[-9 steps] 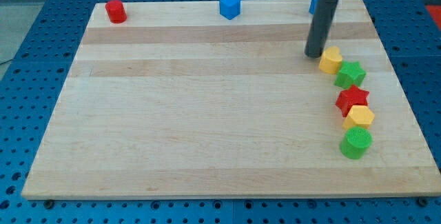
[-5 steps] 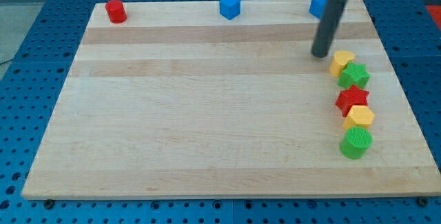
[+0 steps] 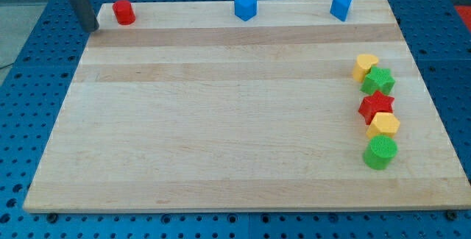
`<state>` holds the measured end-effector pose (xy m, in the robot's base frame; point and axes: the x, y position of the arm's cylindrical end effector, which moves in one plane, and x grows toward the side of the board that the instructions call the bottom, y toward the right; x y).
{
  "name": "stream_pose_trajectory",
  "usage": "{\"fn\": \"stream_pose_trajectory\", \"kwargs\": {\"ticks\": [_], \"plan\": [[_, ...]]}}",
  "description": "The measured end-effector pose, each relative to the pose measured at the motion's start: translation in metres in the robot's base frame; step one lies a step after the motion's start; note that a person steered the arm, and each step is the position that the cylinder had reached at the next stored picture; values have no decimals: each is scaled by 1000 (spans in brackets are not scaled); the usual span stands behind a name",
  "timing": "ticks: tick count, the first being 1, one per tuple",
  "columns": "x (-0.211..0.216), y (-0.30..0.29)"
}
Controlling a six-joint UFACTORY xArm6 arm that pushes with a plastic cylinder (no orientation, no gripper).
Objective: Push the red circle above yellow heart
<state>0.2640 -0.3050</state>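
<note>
The red circle [image 3: 123, 12] stands at the board's top left corner. The yellow heart [image 3: 364, 66] sits near the right edge, touching the green star [image 3: 378, 81] just below it. My tip [image 3: 92, 28] is off the board's top left corner, a little to the left of and slightly below the red circle, not touching it. The rod rises out of the view's top.
A blue cube [image 3: 245, 6] and a blue block [image 3: 340, 7] stand along the top edge. Below the green star lie a red star [image 3: 377, 106], a yellow hexagon [image 3: 383, 125] and a green circle [image 3: 380, 152]. The wooden board [image 3: 221, 121] rests on blue pegboard.
My tip has swept from beside the yellow heart at the right across to the top left corner, by the red circle. The yellow heart was nudged right against the green star earlier.
</note>
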Motion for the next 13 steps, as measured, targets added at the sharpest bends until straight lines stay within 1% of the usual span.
{"fn": "stream_pose_trajectory", "kwargs": {"ticks": [1,2,3,4,5,6,8,9,10,11,12,13], "plan": [[-1,0],[-41,5],[-56,48],[-40,131],[-8,195],[-4,178],[-20,61],[-11,41],[10,106],[26,217],[32,245],[32,196]]}}
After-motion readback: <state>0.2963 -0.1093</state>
